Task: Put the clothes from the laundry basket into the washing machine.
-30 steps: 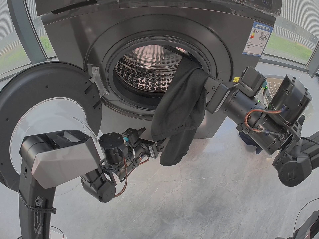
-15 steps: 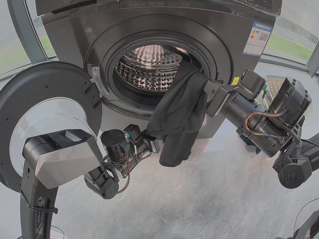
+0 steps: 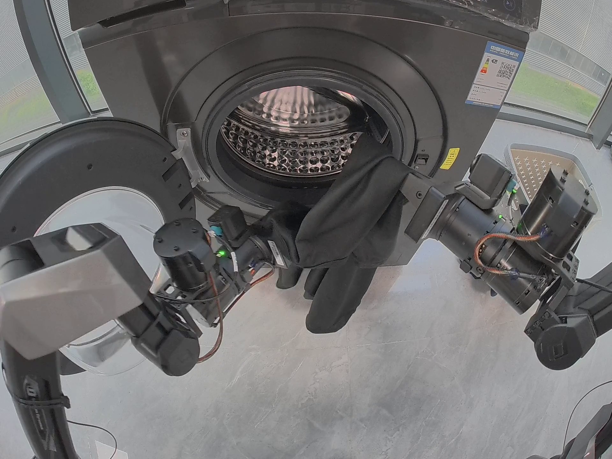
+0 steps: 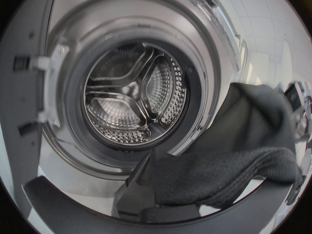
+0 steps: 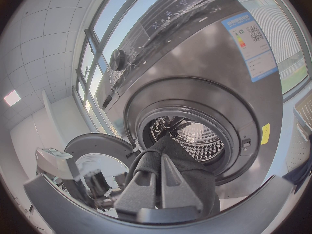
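A black garment [image 3: 350, 211] hangs in front of the open washing machine [image 3: 306, 46], just below and to the right of the drum mouth [image 3: 287, 135]. My right gripper [image 3: 400, 174] is shut on its upper end at the right rim of the opening; the right wrist view shows its fingers [image 5: 177, 182] pinching the cloth [image 5: 195, 176]. My left gripper [image 3: 280, 232] is shut on a lower fold, under the door opening's lower lip. In the left wrist view the garment [image 4: 234, 153] drapes over the left gripper [image 4: 152, 182], with the steel drum [image 4: 130, 101] ahead.
The round machine door [image 3: 95, 160] stands swung open on the left, behind my left arm. A white laundry basket [image 3: 542, 164] sits on the floor at the right, by the machine's corner; a dark blue cloth [image 5: 300, 174] hangs over its rim. Pale tiled floor [image 3: 382, 384] stretches in front.
My left gripper has risen and moved left toward the machine's lower lip, pulling the garment's lower fold with it. My right gripper has dropped slightly to the right, still holding the cloth.
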`<state>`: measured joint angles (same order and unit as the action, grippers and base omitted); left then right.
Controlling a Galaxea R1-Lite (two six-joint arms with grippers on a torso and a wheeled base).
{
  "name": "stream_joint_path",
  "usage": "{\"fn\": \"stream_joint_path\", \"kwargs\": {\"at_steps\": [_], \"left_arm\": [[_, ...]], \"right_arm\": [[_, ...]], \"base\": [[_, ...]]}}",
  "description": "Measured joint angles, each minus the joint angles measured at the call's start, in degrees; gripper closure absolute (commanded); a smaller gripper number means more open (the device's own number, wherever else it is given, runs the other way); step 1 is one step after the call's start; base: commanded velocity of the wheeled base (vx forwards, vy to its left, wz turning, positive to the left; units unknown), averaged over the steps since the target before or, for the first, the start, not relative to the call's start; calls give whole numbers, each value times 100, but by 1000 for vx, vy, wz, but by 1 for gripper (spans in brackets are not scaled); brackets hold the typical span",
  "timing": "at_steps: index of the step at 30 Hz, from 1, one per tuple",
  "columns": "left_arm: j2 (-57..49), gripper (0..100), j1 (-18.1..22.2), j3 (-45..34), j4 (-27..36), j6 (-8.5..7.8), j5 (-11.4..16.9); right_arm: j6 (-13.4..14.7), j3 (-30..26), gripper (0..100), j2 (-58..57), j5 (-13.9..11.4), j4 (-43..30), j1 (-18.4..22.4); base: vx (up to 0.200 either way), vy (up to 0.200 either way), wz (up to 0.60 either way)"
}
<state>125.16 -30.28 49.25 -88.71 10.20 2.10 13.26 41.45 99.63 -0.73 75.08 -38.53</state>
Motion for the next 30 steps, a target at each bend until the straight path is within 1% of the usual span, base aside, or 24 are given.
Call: {"fn": "stream_joint_path", "kwargs": {"at_steps": [6, 12, 15, 21, 22, 27, 30], "left_arm": [[-1257, 100, -22, -1023, 2, 0, 68], [-2258, 100, -45, -1723, 35, 13, 171], [-2580, 100, -65, -1957, 22, 20, 219], [-2861, 100, -124, -2144, 4, 38, 285], [-2883, 100, -133, -2150, 0, 41, 290], [-2949, 100, -149, -2172, -2, 46, 296], [-2954, 100, -149, -2169, 0, 52, 296]], "right_arm": [[193, -363, 100, 150, 5, 233, 202], [288, -538, 100, 541, 9, 484, 522], [302, -584, 100, 856, 13, 638, 653], [294, -545, 100, 1459, 9, 900, 739], [291, -518, 0, 1553, 5, 930, 739], [263, -377, 0, 2059, 5, 1005, 714], [69, -378, 0, 2336, -9, 1069, 651]], "base": [[0, 0, 0], [0, 0, 0], [0, 0, 0], [0, 0, 0], [0, 0, 0], [0, 0, 0], [0, 0, 0]]}}
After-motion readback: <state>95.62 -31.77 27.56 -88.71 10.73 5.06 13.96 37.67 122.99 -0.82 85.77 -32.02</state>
